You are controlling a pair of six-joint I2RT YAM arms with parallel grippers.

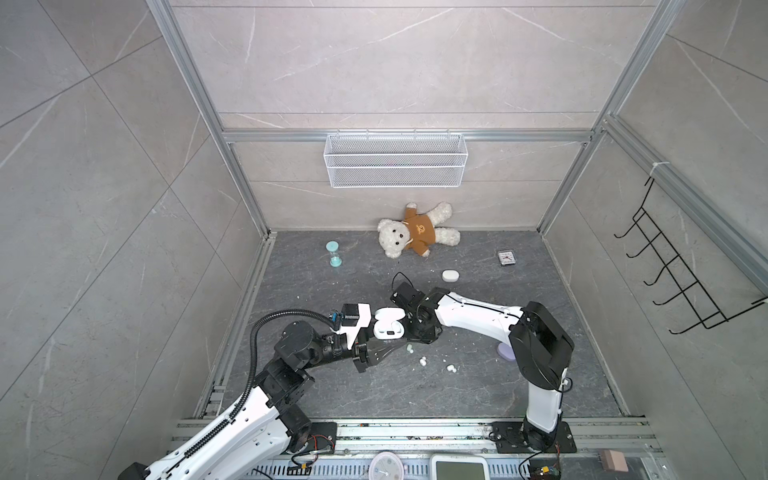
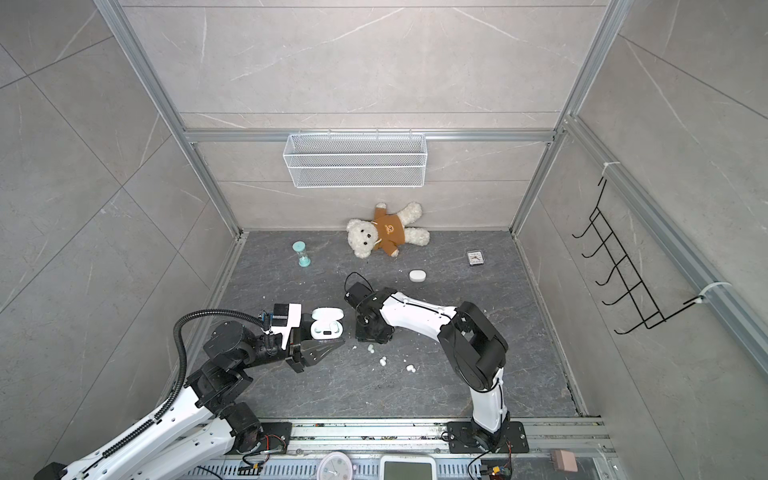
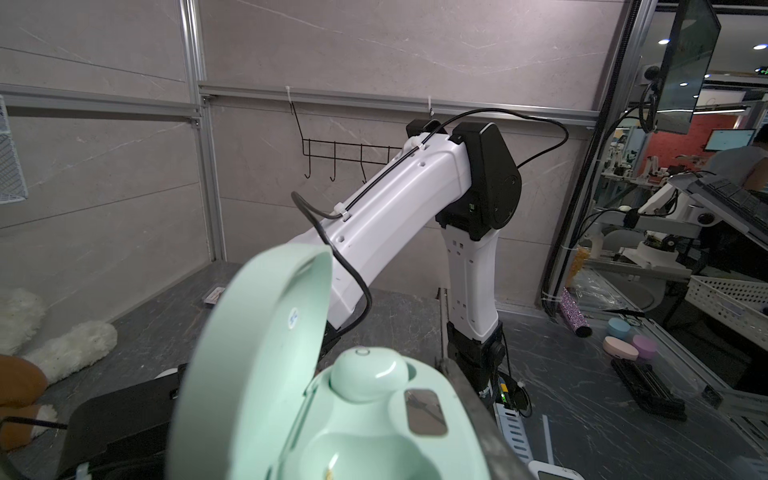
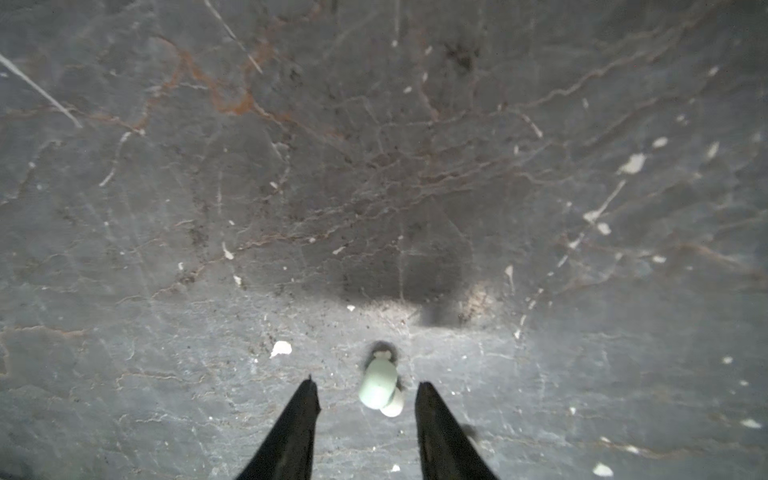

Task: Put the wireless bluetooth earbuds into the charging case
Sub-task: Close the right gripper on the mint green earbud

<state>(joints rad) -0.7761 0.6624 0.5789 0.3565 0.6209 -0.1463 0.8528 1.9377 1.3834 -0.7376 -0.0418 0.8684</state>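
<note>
My left gripper (image 1: 388,334) is shut on the open mint charging case (image 3: 374,415), which looks white in both top views (image 1: 388,322) (image 2: 327,325). Its lid (image 3: 257,353) stands up. One mint earbud (image 3: 368,374) sits in one socket; the other socket (image 3: 357,453) is empty. My right gripper (image 4: 368,395) points straight down at the table just right of the case, open. A mint earbud (image 4: 376,386) lies on the table between its black fingers (image 4: 299,424), apart from both. More earbuds (image 1: 423,360) (image 1: 449,368) lie loose on the table nearby.
A closed white case (image 1: 450,275) lies behind the right arm, and a lilac case (image 1: 508,353) is half hidden under it. A teddy bear (image 1: 417,230), a mint hourglass (image 1: 333,253) and a small clock (image 1: 506,258) sit at the back. White crumbs dot the table.
</note>
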